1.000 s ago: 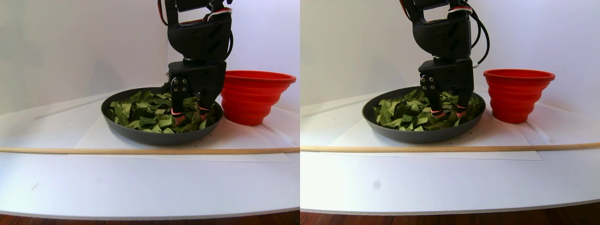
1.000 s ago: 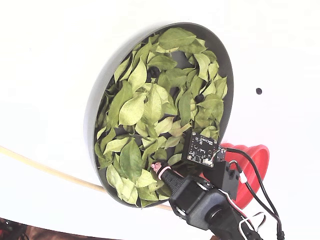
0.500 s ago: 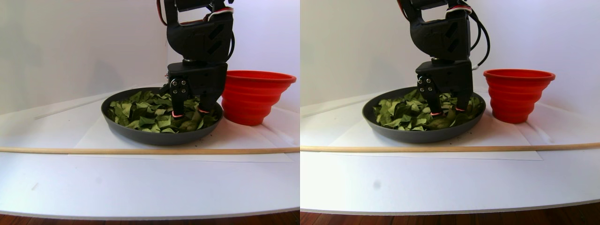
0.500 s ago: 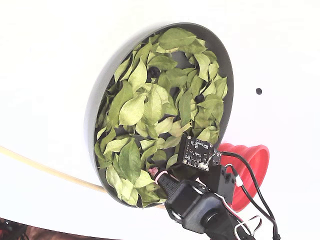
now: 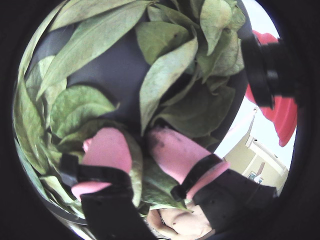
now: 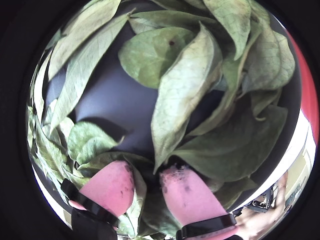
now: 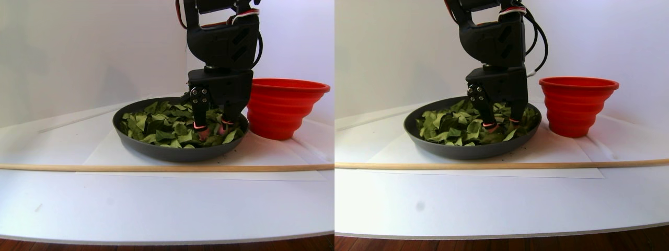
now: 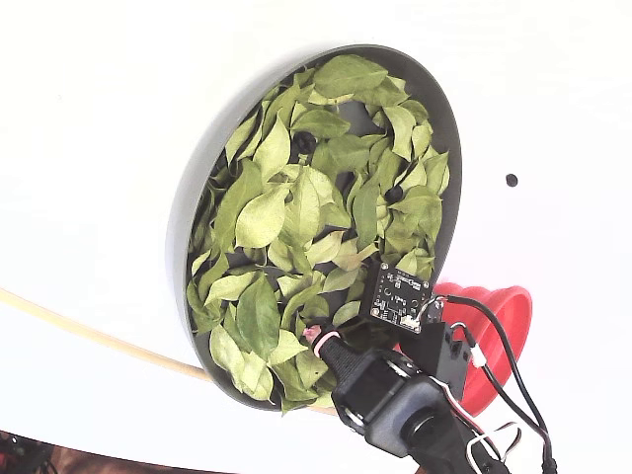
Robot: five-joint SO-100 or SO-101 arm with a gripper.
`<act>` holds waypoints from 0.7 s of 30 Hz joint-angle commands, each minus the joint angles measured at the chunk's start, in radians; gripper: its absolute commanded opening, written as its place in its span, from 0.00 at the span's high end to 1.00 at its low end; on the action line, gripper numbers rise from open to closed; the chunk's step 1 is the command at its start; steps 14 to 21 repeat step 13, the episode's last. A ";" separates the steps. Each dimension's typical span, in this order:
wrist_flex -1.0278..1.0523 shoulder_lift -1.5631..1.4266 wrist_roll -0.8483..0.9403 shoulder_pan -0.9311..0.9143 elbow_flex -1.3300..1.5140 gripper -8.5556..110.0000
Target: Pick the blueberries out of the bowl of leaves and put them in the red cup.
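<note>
Blueberries (image 8: 393,194): dark, half hidden among leaves (image 8: 296,212) in grey bowl (image 8: 188,222). Gripper (image 5: 137,150) jaws apart, tips in leaves. Red cup (image 7: 285,107) beside bowl.

A white table (image 7: 157,209) is seen carrying a dark bowl (image 7: 157,149), set on what seems to be a white sheet (image 7: 104,154). A red cup (image 7: 279,107) is placed just beside the bowl. A wooden rod (image 7: 104,168) is laid across in front.
</note>
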State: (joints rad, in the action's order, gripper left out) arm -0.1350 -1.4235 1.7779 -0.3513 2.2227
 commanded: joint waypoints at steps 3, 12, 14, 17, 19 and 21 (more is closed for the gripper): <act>-0.005 -0.051 -0.005 0.011 -0.032 0.85; 0.025 -0.103 -0.009 0.037 -0.034 0.85; 0.028 -0.109 -0.008 0.038 -0.034 0.85; 0.028 -0.109 -0.008 0.038 -0.034 0.85; 0.028 -0.109 -0.008 0.038 -0.034 0.85; 0.028 -0.109 -0.008 0.038 -0.034 0.85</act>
